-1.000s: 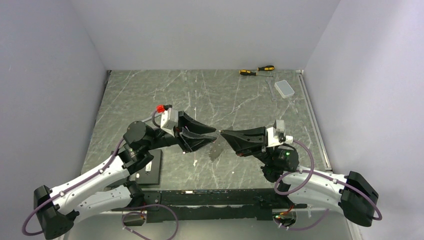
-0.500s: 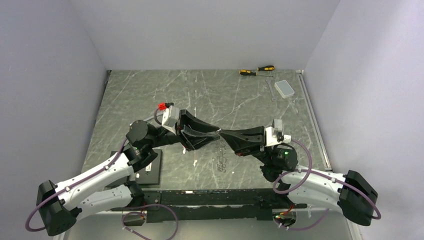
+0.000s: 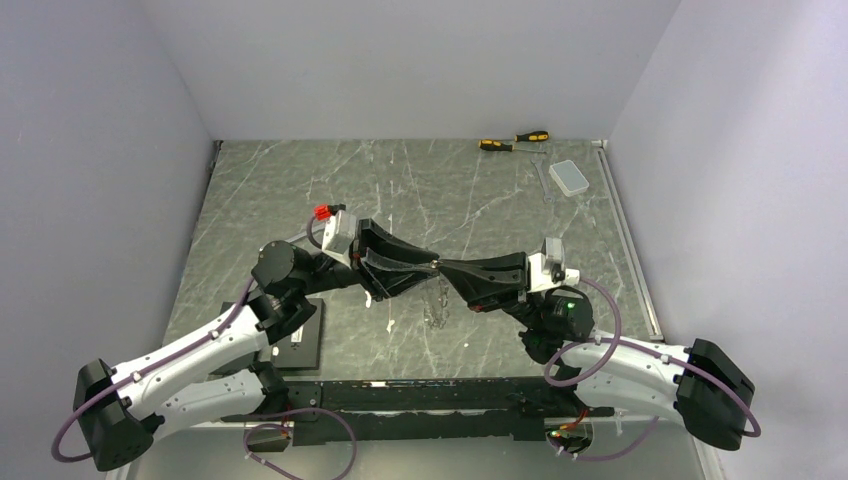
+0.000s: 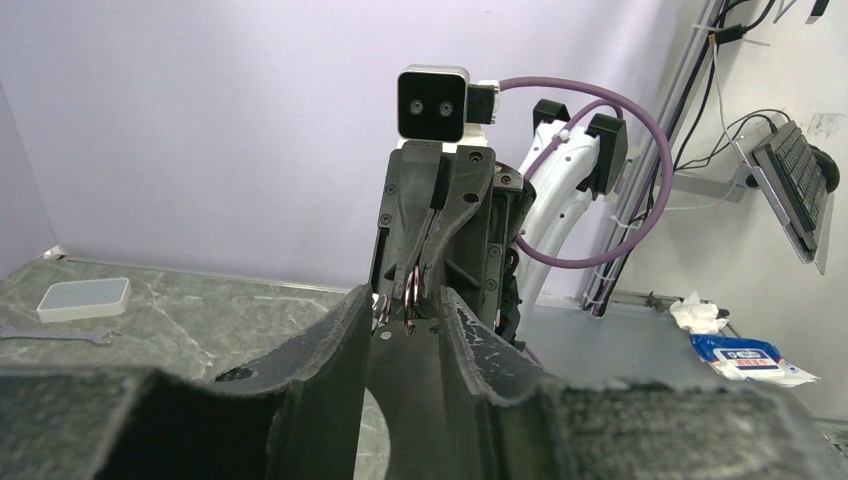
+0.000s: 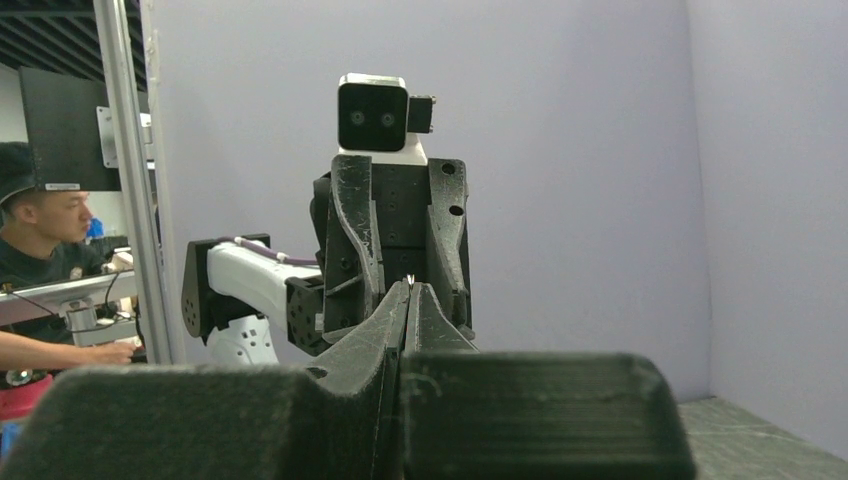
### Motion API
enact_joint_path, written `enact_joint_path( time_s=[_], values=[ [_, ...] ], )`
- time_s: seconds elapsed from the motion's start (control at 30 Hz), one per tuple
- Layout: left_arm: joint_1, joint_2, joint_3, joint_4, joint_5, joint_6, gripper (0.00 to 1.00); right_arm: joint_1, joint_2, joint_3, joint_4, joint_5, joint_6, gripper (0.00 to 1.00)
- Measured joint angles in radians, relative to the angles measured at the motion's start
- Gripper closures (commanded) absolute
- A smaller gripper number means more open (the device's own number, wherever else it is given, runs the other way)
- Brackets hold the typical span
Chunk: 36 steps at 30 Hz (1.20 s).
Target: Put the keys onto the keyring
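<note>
Mid-task at best — the right gripper (image 5: 410, 290) is pinched shut on what looks like the keyring (image 3: 435, 302), dangling above the worktop (image 3: 300, 190) by the parted-fingered left gripper (image 4: 405, 305) — no key visibly threaded yet.

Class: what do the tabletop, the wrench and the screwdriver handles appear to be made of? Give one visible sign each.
Tabletop: marble or marble-print sheet, grey-green with white veins. Wrench: likely bare metal, thin and silvery. Screwdriver handles: probably plastic or rubber, yellow and black; too small to confirm.
</note>
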Motion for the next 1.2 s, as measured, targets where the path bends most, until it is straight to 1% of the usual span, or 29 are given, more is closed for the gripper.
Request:
enact_joint_path(
  time_s=[0.2, 0.3, 0.33, 0.4, 0.47, 0.67, 0.83, 0.9, 1.03, 1.17, 1.2],
  values=[
    [0.000, 0.000, 0.000, -0.005, -0.001, 0.000, 0.61, 0.000, 0.000, 0.004, 0.001, 0.000, 0.000, 1.00],
    [0.000, 0.000, 0.000, -0.005, -0.001, 0.000, 0.58, 0.000, 0.000, 0.004, 0.005, 0.000, 0.000, 1.00],
    [0.000, 0.000, 0.000, -0.005, -0.001, 0.000, 0.57, 0.000, 0.000, 0.004, 0.006, 0.000, 0.000, 1.00],
    [0.000, 0.000, 0.000, -0.006, -0.001, 0.000, 0.51, 0.000, 0.000, 0.004, 0.006, 0.000, 0.000, 1.00],
    [0.000, 0.001, 0.000, -0.009, -0.002, 0.000, 0.49, 0.000, -0.001, 0.004, 0.006, 0.000, 0.000, 1.00],
    [0.000, -0.002, -0.005, -0.012, -0.016, 0.000, 0.58, 0.000, -0.004, 0.005, 0.005, -0.001, 0.000, 1.00],
    [0.000, -0.016, -0.016, -0.013, -0.037, 0.001, 0.70, 0.000, -0.007, 0.005, 0.006, -0.002, 0.000, 1.00],
    [0.000, -0.016, -0.016, -0.014, -0.038, 0.000, 0.71, 0.000, -0.008, 0.005, 0.006, -0.001, 0.000, 1.00],
    [0.000, -0.015, -0.016, -0.015, -0.037, 0.000, 0.69, 0.000, -0.008, 0.006, 0.006, -0.002, 0.000, 1.00],
    [0.000, -0.014, -0.016, -0.010, -0.035, 0.000, 0.73, 0.000, -0.007, 0.008, 0.006, -0.002, 0.000, 1.00],
    [0.000, -0.013, -0.016, -0.008, -0.034, 0.000, 0.76, 0.000, -0.005, 0.008, 0.008, -0.001, 0.000, 1.00]
  ],
)
